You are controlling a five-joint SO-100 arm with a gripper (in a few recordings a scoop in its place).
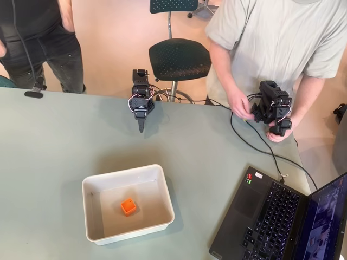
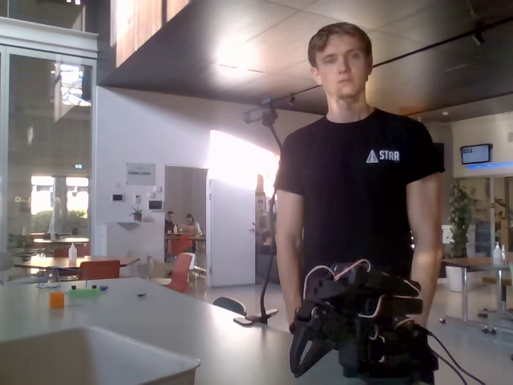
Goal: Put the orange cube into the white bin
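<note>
Inside smooth white bin (image 1: pixel 92 187): orange cube (image 1: pixel 128 206)

From overhead my bench (image 1: pixel 59 146) is evenly and softly lit, sharp throughout; the white bin (image 1: pixel 92 187) throws a faint shadow to its right, and my gripper (image 1: pixel 141 125) a short one beside it. In the fixed view, daylight blows out a doorway (image 2: pixel 240 172) behind; the foreground is dim, the near bin rim (image 2: pixel 96 353) blurred.

"STAR" — on black T-shirt (image 2: pixel 357 192).
</note>
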